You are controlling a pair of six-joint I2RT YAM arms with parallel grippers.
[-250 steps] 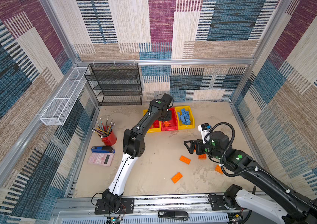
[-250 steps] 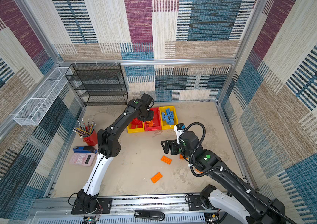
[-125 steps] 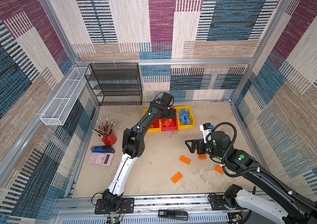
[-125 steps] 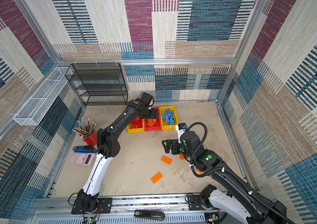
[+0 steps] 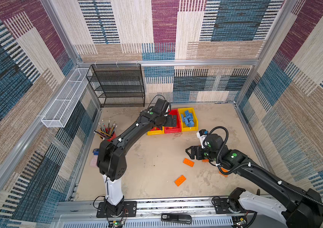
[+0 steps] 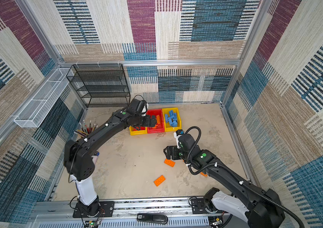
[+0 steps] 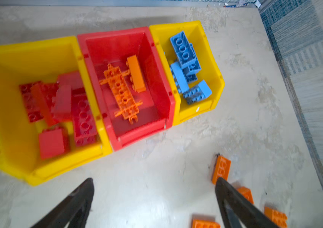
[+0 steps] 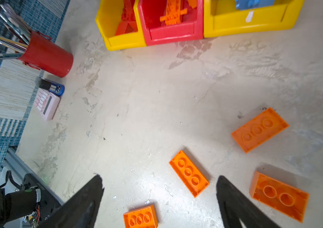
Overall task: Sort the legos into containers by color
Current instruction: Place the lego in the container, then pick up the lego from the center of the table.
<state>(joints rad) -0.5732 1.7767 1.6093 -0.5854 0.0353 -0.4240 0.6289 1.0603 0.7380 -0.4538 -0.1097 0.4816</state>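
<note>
Orange bricks (image 8: 189, 173) are being left loose on the floor (image 8: 156, 98) near the bins (image 7: 137, 136).
The left gripper (image 7: 154, 179), by the bins, and the right gripper (image 8: 159, 177), above the bricks, are both being held wide open, empty.

Patchwork woven wall panels (image 5: 164, 29) in blue, maroon and beige enclose a mottled beige bench (image 5: 152, 163). A black wire-mesh shelf rack (image 5: 117, 86) stands against the back wall. Just beside it, a white wire basket (image 5: 65, 100) hangs on the side wall.
</note>
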